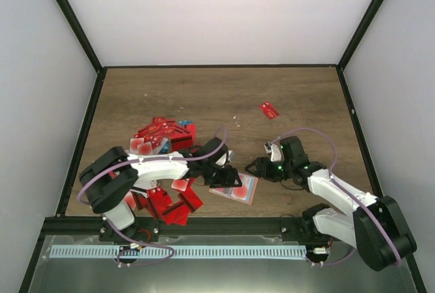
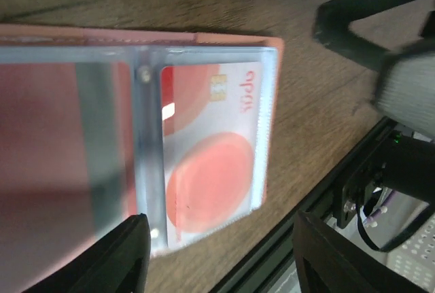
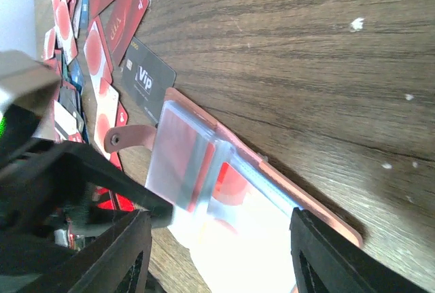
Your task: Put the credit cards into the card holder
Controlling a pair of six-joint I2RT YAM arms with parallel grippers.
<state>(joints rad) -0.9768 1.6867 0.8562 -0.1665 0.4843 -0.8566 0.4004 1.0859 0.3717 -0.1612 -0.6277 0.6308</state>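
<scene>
The card holder (image 1: 242, 190) lies open on the counter (image 1: 224, 96) with 2 cards (image 2: 211, 170) in its clear pockets (image 2: 266, 102), my left jaws and right jaws both hang apart and empty by it, so I think I must fetch another from the credit cards (image 1: 163, 136) pile.

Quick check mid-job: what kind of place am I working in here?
Probably a lab test cell, not a home or shop: a wooden table boxed in by white panels on a black frame, with the left arm and right arm mounted at its near edge beside a heap of cards.
</scene>
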